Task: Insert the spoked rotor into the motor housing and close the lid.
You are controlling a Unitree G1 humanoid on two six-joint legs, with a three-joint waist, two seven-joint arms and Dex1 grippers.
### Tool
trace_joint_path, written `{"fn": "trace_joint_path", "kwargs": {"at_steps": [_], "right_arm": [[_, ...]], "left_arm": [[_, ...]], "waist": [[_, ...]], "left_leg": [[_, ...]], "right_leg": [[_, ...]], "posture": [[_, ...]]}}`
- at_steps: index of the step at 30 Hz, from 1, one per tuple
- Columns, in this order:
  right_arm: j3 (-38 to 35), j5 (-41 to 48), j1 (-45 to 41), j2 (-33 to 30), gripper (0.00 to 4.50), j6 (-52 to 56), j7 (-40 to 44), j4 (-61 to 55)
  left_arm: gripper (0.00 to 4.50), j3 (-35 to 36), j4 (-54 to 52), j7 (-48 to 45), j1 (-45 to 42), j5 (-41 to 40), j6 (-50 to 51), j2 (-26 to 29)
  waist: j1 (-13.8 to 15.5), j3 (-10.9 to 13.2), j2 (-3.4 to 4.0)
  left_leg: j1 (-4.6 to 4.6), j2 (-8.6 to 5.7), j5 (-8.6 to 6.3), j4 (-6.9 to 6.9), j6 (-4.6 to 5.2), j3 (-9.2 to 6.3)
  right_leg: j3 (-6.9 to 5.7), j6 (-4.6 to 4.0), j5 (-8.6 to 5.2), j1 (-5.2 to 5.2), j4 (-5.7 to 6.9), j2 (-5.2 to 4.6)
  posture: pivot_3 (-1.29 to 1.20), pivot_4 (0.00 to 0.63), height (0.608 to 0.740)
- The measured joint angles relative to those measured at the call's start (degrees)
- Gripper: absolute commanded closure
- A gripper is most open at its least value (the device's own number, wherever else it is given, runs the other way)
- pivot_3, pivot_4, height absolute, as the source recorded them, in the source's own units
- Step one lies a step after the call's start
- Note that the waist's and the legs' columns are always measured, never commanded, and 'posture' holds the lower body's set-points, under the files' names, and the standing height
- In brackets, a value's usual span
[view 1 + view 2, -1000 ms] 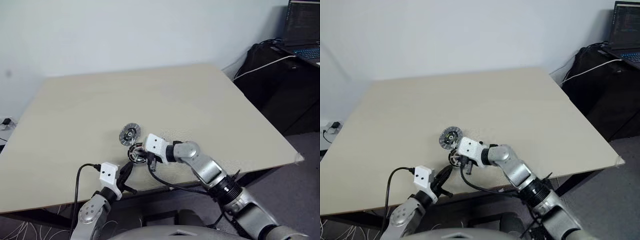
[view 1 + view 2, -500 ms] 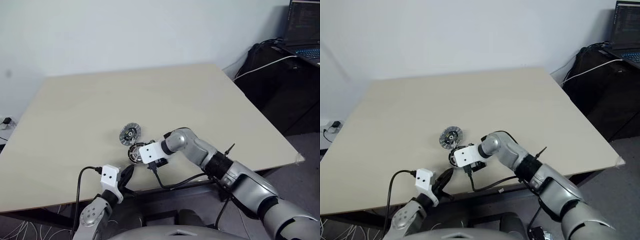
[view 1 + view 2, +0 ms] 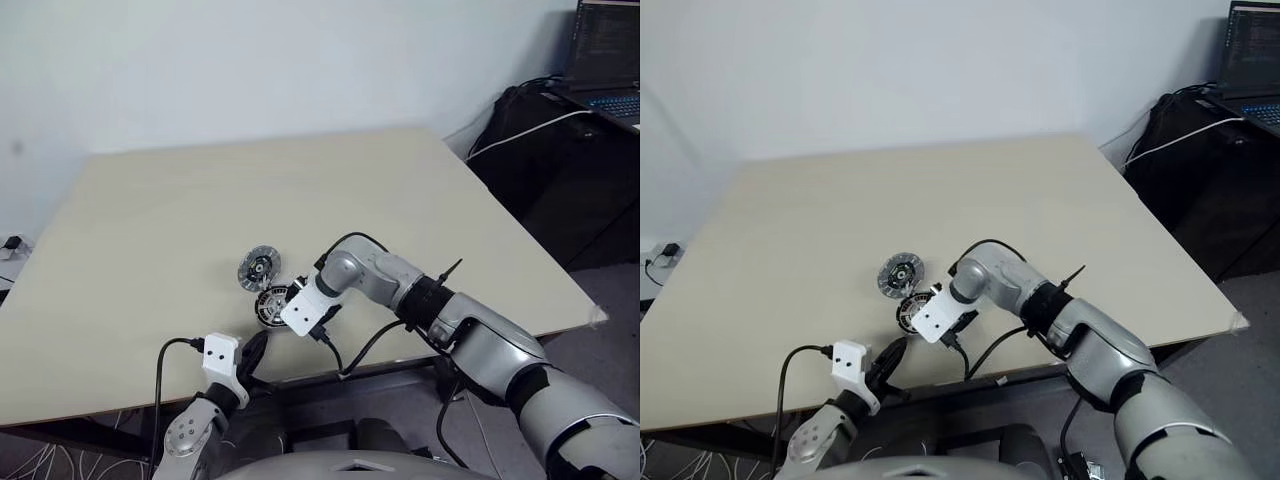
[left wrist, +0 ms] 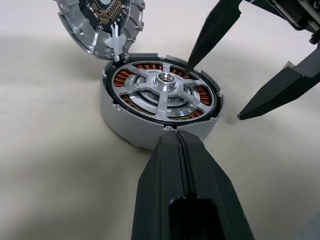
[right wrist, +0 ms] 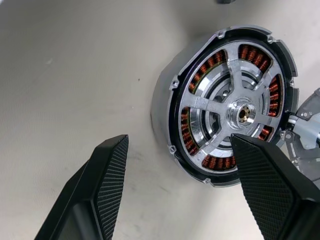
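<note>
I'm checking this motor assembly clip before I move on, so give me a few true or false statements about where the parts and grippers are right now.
1. The spoked rotor sits inside the motor housing. True.
2. The lid covers the housing. False: it lies beside it on the table.
3. The left gripper is shut. True.
4. The right gripper is clamped on the housing. False: its fingers are spread open, holding nothing.

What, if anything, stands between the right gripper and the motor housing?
Nothing visible does. The right gripper hangs open directly over the motor housing, one finger above the windings, the other off its side. The shut left gripper and a tilted silver disc sit at its rim, not in between.
</note>
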Motion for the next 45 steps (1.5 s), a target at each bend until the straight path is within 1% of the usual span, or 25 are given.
{"fn": "trace_joint_path", "kwargs": {"at_steps": [13, 18, 24, 27, 35, 36, 45], "right_arm": [[0.3, -4.4, -0.2, 0.6, 1.0, -4.8, 1.3, 2.1], [0.4, -5.1, -0.5, 1.2, 1.0, -6.3, 3.1, 2.6], [0.4, -5.9, -1.3, 2.5, 1.0, -7.0, 2.6, 4.2], [0.3, -6.1, -1.3, 3.0, 1.65, -7.1, 1.9, 4.3], [-0.1, -6.6, -2.2, 3.5, 4.23, -7.4, 0.1, 5.5], [0.0, -6.8, -2.2, 3.5, 4.41, -7.6, 0.2, 5.8], [-0.1, -6.9, -2.1, 4.0, 4.44, -7.5, -0.3, 6.7]], "left_arm": [[4.5, 0.1, 2.0, 0.0, -0.4, -0.2, -2.3, -0.8], [4.5, 0.2, 2.2, 0.0, -0.4, -0.2, -2.5, -1.1], [4.5, 0.2, 2.2, 0.1, -0.3, -0.2, -2.5, -1.8], [4.5, 0.1, 2.2, 0.3, -0.3, -0.2, -2.4, -2.1], [4.5, -0.1, 2.2, 0.7, -0.4, -0.2, -2.3, -2.2], [4.5, -0.1, 2.2, 0.7, -0.5, -0.2, -2.3, -2.2], [4.5, -0.1, 2.2, 0.7, -0.9, -0.2, -2.3, -2.1]], "waist": [[0.0, 0.0, 0.0], [-0.1, 0.0, 0.0], [-0.1, 0.0, 0.0], [0.0, 0.0, 0.0], [-0.1, 0.0, -0.01], [-0.1, 0.0, -0.04], [-0.1, 0.0, -0.01]], "left_leg": [[0.08, 0.0, 0.1, 0.02, -0.17, -0.02], [0.13, 0.01, 0.14, 0.03, -0.22, -0.05], [0.14, 0.01, 0.15, 0.03, -0.23, -0.07], [0.13, 0.01, 0.15, 0.03, -0.23, -0.08], [0.14, 0.0, 0.15, 0.03, -0.24, -0.09], [0.14, 0.01, 0.15, 0.03, -0.24, -0.1], [0.13, 0.02, 0.16, 0.0, -0.25, -0.13]], "right_leg": [[0.0, -0.15, -0.1, -0.11, 0.47, 0.0], [-0.01, -0.16, -0.11, -0.09, 0.53, 0.02], [-0.01, -0.17, -0.11, -0.09, 0.53, 0.03], [-0.02, -0.18, -0.11, -0.09, 0.53, 0.02], [-0.02, -0.18, -0.12, -0.08, 0.54, 0.03], [-0.04, -0.18, -0.12, -0.08, 0.54, 0.03], [-0.04, -0.24, -0.15, -0.12, 0.56, 0.05]], "posture": [[0.0, 0.0, 0.74], [0.0, 0.0, 0.74], [0.0, 0.0, 0.74], [0.0, 0.0, 0.74], [0.0, 0.0, 0.74], [0.0, 0.0, 0.74], [0.0, 0.0, 0.74]]}}
